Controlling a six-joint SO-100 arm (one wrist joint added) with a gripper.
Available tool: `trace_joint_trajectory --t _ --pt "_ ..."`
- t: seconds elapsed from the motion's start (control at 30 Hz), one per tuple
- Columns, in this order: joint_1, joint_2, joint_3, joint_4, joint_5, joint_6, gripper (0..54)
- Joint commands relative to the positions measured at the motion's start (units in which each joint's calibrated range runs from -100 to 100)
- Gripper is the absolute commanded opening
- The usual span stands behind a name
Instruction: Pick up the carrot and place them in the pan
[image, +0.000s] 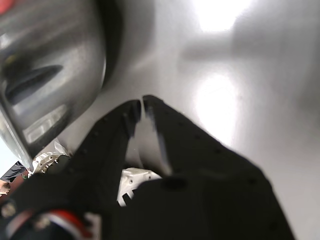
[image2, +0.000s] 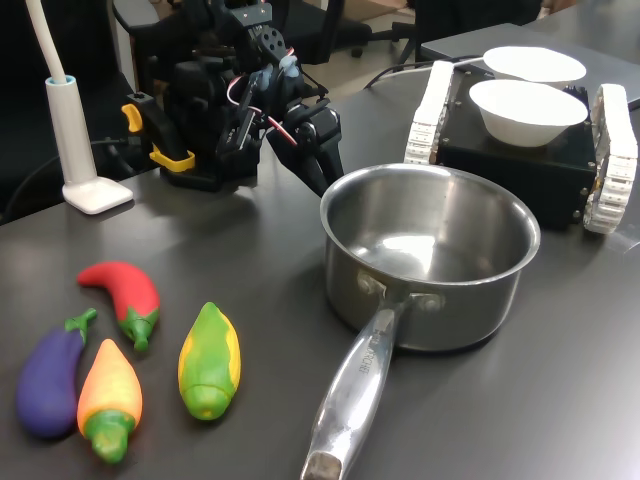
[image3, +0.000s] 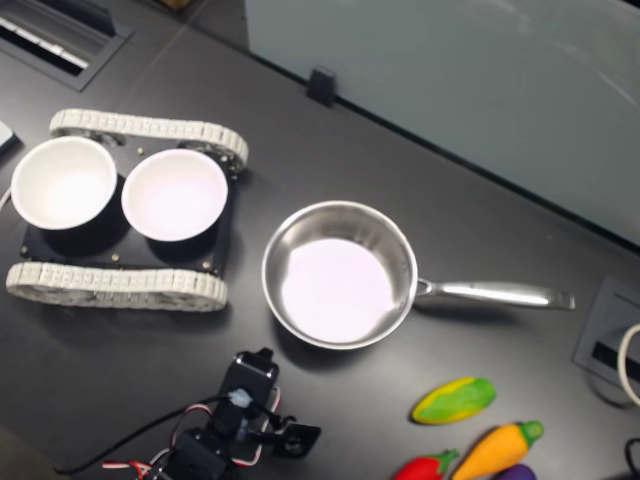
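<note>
The gripper (image: 142, 104) sits nearly closed and empty beside the pan (image2: 430, 255); the carrot (image2: 108, 396) lies at the first exterior view's lower left, so open wide and descend across its plump middle.

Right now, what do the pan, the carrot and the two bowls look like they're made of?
The pan looks like polished stainless steel: mirror-bright walls and a long metal handle reflecting light. The carrot seems soft matte rubber or plastic, orange fading to yellow with a green stem end; which one is unclear. The white bowls look smooth and plain, perhaps plastic or ceramic.
</note>
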Motion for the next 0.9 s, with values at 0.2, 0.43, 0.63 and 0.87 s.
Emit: trace_joint_trajectory --t 0.2,0.43,0.63,0.87 --pt "0.2 -0.9 -2.0 0.2 0.4 0.6 0.2" --pt "0.2 -0.9 -2.0 0.2 0.4 0.6 0.2" --pt "-0.4 -0.9 -2.0 0.2 0.8 0.6 0.2" --pt "0.5 -0.9 -3.7 1.5 1.6 0.6 0.2"
